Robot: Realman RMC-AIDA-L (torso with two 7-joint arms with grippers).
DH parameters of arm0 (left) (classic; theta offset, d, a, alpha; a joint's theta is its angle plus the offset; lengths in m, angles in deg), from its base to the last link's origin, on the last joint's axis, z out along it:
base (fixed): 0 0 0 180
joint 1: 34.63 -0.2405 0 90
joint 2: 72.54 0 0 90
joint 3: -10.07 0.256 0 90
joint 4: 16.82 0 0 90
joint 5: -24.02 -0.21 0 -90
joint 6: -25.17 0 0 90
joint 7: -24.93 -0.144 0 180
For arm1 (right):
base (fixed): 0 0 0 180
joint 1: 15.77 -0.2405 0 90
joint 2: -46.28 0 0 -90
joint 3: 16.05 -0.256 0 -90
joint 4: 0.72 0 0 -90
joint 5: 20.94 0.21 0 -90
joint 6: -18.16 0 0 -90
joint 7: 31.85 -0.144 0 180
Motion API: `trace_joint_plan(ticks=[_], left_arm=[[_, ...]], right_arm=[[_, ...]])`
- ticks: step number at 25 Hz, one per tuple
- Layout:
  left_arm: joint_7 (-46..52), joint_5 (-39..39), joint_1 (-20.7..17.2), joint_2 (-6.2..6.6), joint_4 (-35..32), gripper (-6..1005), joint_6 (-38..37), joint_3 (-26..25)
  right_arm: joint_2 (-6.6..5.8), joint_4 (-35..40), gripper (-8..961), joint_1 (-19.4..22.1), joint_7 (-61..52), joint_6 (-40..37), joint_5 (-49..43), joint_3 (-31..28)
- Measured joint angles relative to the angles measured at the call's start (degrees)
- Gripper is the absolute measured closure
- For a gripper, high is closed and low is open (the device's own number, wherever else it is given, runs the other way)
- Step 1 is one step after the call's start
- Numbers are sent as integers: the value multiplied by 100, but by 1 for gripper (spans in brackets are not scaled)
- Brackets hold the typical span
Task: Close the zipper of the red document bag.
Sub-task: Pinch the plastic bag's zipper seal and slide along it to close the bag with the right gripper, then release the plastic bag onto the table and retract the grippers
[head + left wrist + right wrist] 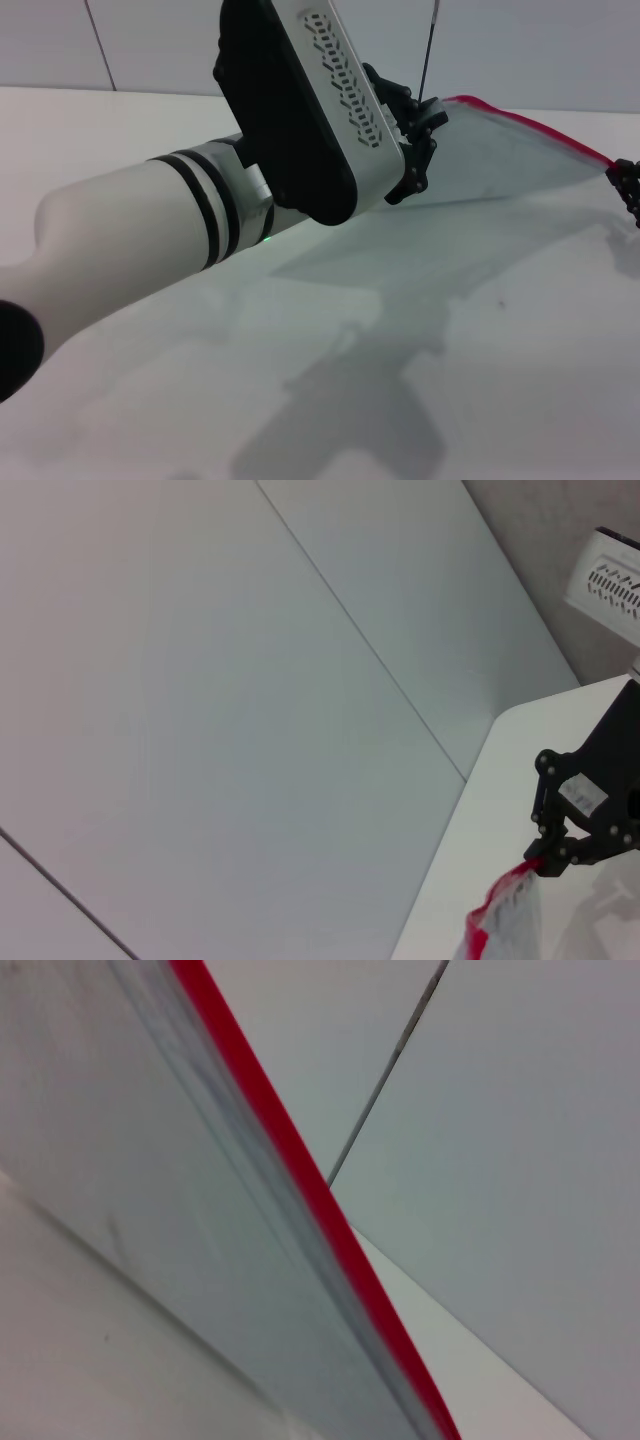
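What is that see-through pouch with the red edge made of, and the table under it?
The red document bag looks like thin, soft translucent plastic: the table shows through it and the sheet sags between the left gripper and right gripper. Its zipper looks like a matte red strip, fabric or plastic. The table seems smooth white laminate, faintly glossy.

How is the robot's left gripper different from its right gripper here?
The left gripper shows almost whole in the head view, on its big white arm at the bag's far left corner; the right gripper only peeks in at the picture's right edge. The left one sits at one end of the zipper, the right one at the other. Both are black and meet the red document bag along its red edge.
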Motion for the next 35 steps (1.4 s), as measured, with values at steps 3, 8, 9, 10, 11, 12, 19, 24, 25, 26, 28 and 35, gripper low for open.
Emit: trace_joint_plan(ticks=[3, 8, 9, 10, 11, 12, 19, 24, 25, 26, 28, 35], left_arm=[[-21, 0, -35, 0, 31, 915, 3, -6], [-24, 0, -33, 0, 44, 914, 3, -15], [-25, 0, -33, 0, 47, 914, 3, -19], [-25, 0, -33, 0, 47, 914, 3, -21], [-25, 0, -32, 0, 48, 914, 3, -24], [-25, 0, -31, 0, 48, 913, 3, -25], [-25, -29, 18, 0, -26, 912, 11, -81], [-89, -17, 83, -2, -161, 912, 46, -159], [-86, -11, 93, -7, -197, 911, 27, -172], [-67, 4, 97, -17, -224, 911, 4, -196], [28, 64, 100, -34, -251, 911, -42, -270], [188, 435, 107, -26, -291, 607, -113, -519]], right_arm=[[-5, -19, 877, 1, 4, -20, -6, 0], [-7, -51, 877, -3, 61, -66, -8, 1], [-7, -65, 877, -6, 71, -82, -8, 0], [-7, -77, 877, -7, 75, -95, -8, 0], [-7, -85, 877, -10, 78, -100, -8, 0], [-7, -91, 877, -12, 81, -104, -8, 0], [14, -91, 859, -25, 81, -279, 0, 37], [38, -91, 827, -11, 32, -441, 66, -1], [43, -91, 820, -8, 28, -464, 69, -6], [46, -91, 814, -7, 27, -479, 71, -8], [58, -91, 737, -7, 26, -490, 73, -8], [64, -91, 456, 44, 30, -475, 325, -33]])
